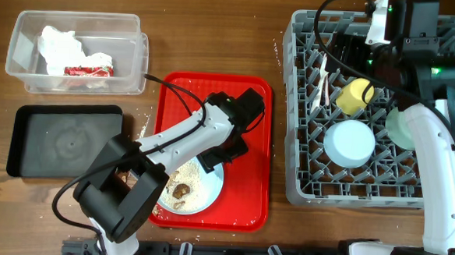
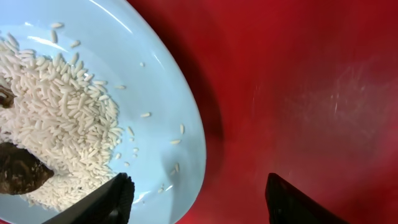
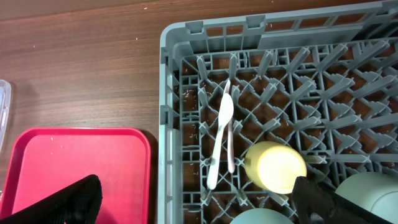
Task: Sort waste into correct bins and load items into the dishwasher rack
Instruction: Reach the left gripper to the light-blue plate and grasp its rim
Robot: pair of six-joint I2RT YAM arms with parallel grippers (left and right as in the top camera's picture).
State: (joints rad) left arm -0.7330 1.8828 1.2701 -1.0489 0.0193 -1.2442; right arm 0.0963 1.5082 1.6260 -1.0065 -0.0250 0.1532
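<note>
A light blue plate with white rice and brown food scraps lies on the red tray. My left gripper is open and straddles the plate's rim: one finger is over the plate, the other over the tray. The scraps lie to its left. My right gripper is open and empty above the grey rack's far left part. The rack holds the white spoon, the yellow-green cup, the light blue bowl upside down and the pale green dish.
The clear box at the back left holds white tissue and a red-and-white wrapper. The black tray sits in front of it. A few rice grains lie on the table by the red tray's left edge.
</note>
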